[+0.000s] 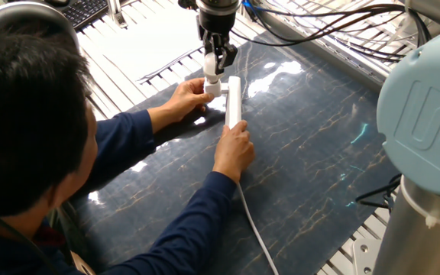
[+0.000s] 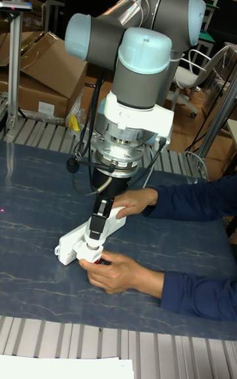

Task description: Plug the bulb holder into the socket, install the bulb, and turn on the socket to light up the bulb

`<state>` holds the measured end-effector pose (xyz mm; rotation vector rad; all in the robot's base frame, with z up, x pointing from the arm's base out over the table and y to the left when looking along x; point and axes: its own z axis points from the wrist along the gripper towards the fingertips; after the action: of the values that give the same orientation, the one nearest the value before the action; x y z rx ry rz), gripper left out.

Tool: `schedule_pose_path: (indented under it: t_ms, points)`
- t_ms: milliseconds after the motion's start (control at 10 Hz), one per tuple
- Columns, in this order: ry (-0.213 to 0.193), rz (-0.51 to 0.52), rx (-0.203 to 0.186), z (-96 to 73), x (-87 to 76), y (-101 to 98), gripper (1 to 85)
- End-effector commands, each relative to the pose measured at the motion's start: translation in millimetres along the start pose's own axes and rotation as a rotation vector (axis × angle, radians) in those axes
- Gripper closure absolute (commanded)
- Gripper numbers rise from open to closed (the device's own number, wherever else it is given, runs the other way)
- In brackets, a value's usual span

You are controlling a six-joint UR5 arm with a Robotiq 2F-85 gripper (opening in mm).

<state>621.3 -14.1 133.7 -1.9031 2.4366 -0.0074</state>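
Observation:
The socket (image 1: 234, 101) is a long white strip on the dark mat, steadied by a person's hands. The small white bulb holder (image 1: 215, 88) sits against its left side, with the person's left hand (image 1: 183, 99) on it. Directly above the holder, my gripper (image 1: 215, 64) points straight down and is shut on the white bulb (image 1: 211, 69), whose lower end meets the holder. In the tall fixed view my gripper (image 2: 94, 231) comes down onto the socket (image 2: 68, 246) between both hands; the bulb and holder are hard to make out there.
The person's right hand (image 1: 234, 150) presses the strip's near end, and its white cord (image 1: 255, 229) trails toward the front edge. Their head (image 1: 29, 114) fills the left foreground. The robot base (image 1: 426, 130) stands at right. Cables (image 1: 319, 23) and a keyboard (image 1: 82, 11) lie at the back.

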Motion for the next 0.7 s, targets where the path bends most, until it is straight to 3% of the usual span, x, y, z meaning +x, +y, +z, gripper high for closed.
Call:
schedule_pose_path:
  t_ms: [0,600]
  points:
    - [-0.029,0.054,-0.019,1.8,-2.6,3.0,84.7]
    - [0.003,0.142,-0.039,-2.1,-0.3,5.0,84.7]
